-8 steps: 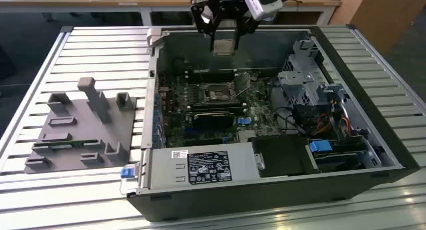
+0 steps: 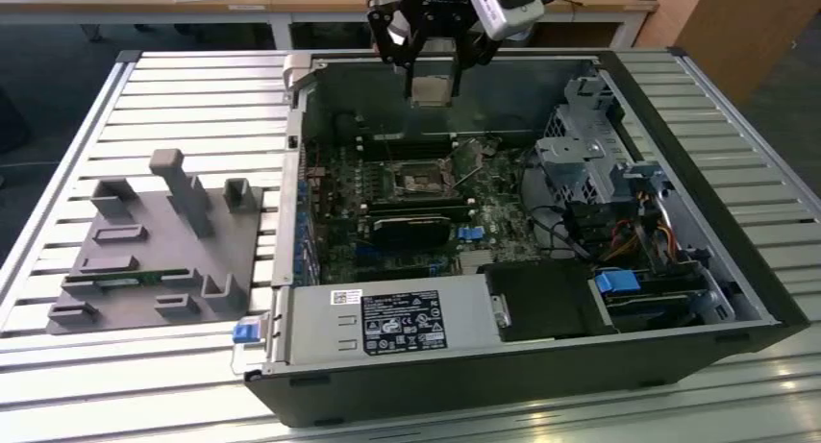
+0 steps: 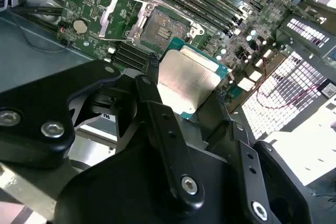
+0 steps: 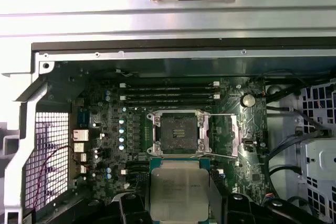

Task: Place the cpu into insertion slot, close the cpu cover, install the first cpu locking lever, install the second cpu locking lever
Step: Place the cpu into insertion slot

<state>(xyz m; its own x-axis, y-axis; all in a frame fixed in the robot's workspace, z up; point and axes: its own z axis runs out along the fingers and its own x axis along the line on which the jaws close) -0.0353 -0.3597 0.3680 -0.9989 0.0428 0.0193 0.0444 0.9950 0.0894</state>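
My gripper [image 2: 433, 78] hangs over the far side of the open computer case, shut on the cpu [image 2: 433, 90]. In both wrist views the cpu [image 3: 186, 80] [image 4: 177, 190] is a flat silvery square on a green edge, clamped between the black fingers [image 3: 149, 85]. The insertion slot [image 4: 177, 132] [image 3: 165, 24] [image 2: 421, 182] lies bare below and ahead of it, a dark square with a metal rim on the green board. The cpu cover [image 4: 237, 135] [image 3: 118, 17] is swung open beside the slot. Thin lever rods [image 4: 220, 115] stick out next to it.
Long black memory slots [image 4: 170, 90] run beside the socket. A black finned card [image 2: 410, 230] sits nearer in the case, with cables and drive bays [image 2: 603, 193] on the exterior view's right. A grey fixture block [image 2: 154, 251] stands on the slatted table at the left.
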